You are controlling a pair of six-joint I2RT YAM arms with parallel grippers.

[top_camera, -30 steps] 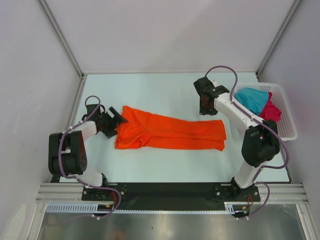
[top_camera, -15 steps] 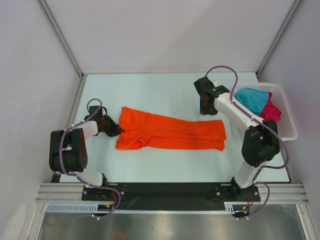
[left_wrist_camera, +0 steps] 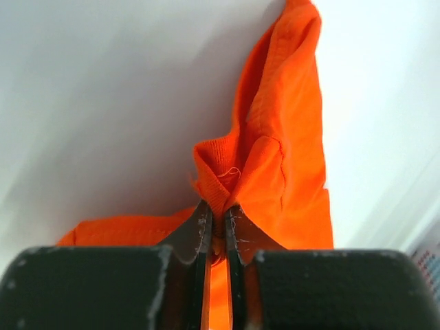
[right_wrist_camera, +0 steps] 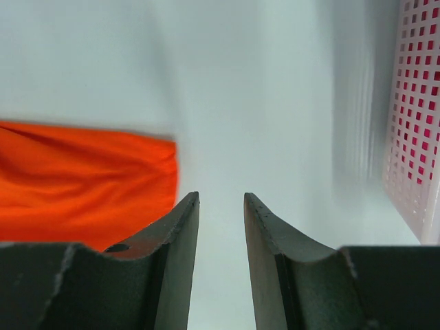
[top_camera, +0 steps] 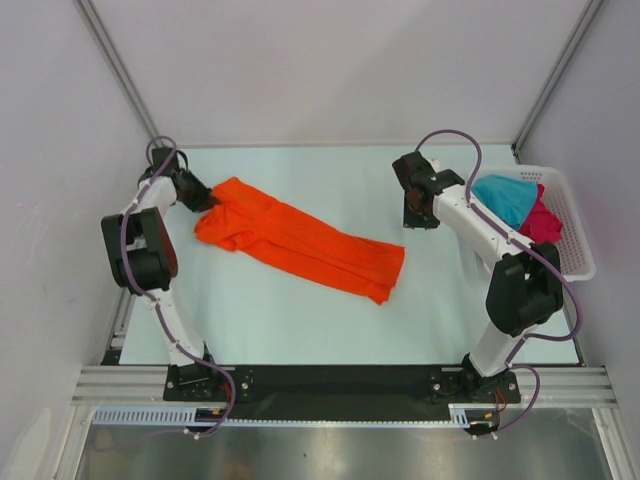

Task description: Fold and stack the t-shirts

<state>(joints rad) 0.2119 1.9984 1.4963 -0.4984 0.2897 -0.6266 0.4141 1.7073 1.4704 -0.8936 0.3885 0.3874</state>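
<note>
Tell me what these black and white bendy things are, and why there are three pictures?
They are two robot arms, the left arm and the right arm, bolted to a table. The big picture looks down from above. The other two come from small cameras on each wrist, so you see the fingers up close. The left gripper is pinched shut on an edge of the orange t-shirt, which lies across the table. The right gripper is open and holds nothing. A white basket on the right holds a teal t-shirt and a pink t-shirt.
</note>
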